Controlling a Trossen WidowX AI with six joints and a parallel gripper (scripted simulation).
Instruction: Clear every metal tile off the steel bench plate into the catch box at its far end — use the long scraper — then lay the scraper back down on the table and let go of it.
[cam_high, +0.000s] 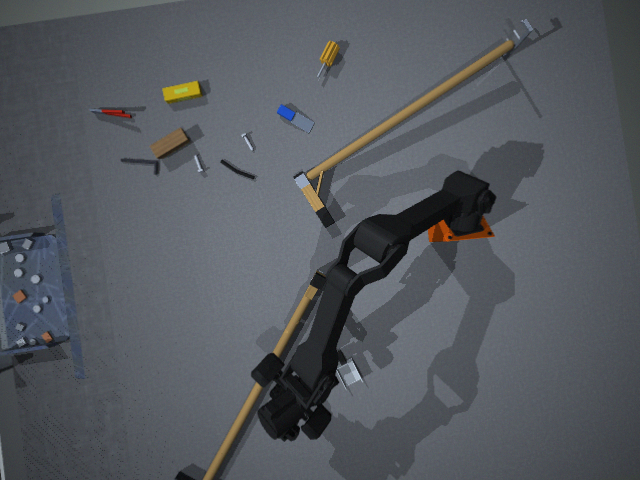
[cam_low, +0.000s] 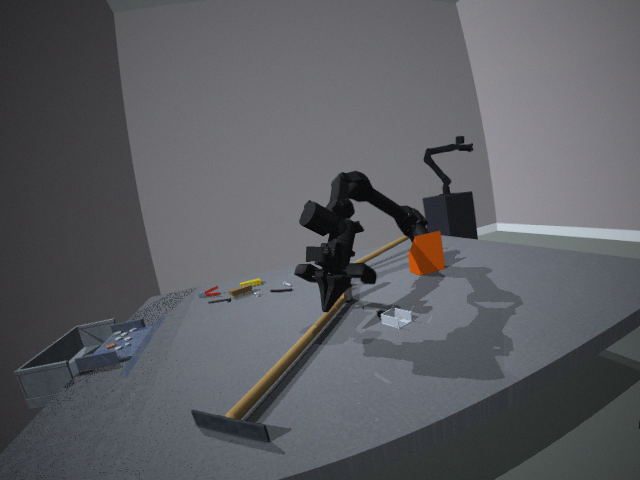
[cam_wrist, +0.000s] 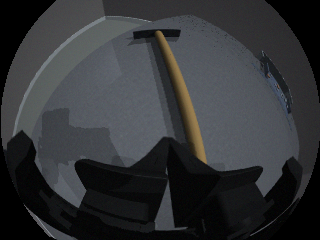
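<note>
The long scraper has a wooden handle (cam_high: 235, 418) (cam_low: 289, 361) (cam_wrist: 180, 92) and a dark flat blade (cam_low: 230, 425) (cam_wrist: 167, 34). It lies on the table, blade at the near end in the exterior view. My gripper (cam_low: 326, 308) (cam_wrist: 166, 141) is shut and empty, close to the handle; the wrist view shows the fingertips just left of it. How high they stand is hard to tell. The steel plate (cam_high: 57, 294) (cam_low: 138, 339) stands far left with several small pale and copper tiles (cam_high: 19, 296) (cam_low: 111, 345) on it. The catch box (cam_low: 43, 384) is at its far end.
A second long wooden-handled tool (cam_high: 413, 107) lies beyond the arm. A small clear tray (cam_high: 350, 373) (cam_low: 396, 318) is near the gripper. A yellow block (cam_high: 181, 91), a brown block (cam_high: 170, 143), red pliers (cam_high: 116, 112) and a screwdriver (cam_high: 328, 53) lie at the back.
</note>
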